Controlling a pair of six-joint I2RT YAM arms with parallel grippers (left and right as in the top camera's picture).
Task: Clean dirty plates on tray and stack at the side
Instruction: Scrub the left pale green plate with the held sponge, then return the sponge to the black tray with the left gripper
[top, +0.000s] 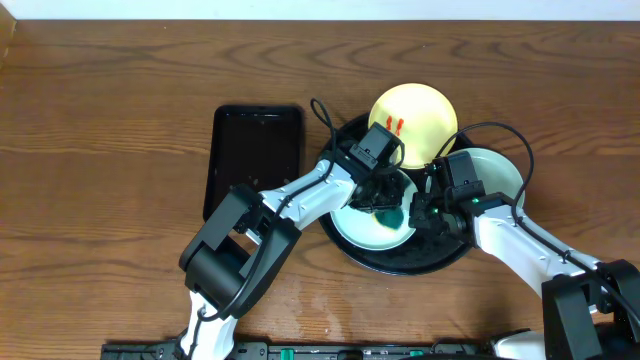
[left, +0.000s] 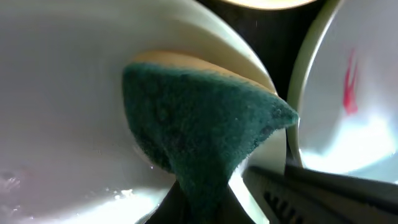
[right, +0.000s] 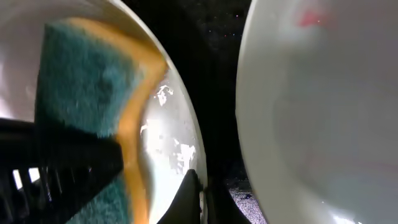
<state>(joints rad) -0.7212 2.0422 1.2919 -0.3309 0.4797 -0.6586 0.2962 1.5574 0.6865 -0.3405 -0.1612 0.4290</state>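
Sponge (left: 199, 143) (green scouring face outward, yellow foam behind) is being squeezed between the closed fingers of the left gripper (top: 385, 200) and is pressing on the inside of the front mint plate (top: 362, 230), whose surface is glistening. That plate is lying in the round black tray (top: 400, 262) together with the yellow plate (top: 425, 108), which is showing red smears (top: 396, 126), and the right mint plate (top: 497, 170), which is carrying a red streak in the left wrist view. The right gripper (top: 425, 212) is sitting with its jaws together at the front plate's right rim; whether it is pinching that rim I cannot tell. The rectangular black tray (top: 255, 155) is lying just to the left on the wooden table (top: 100, 150).
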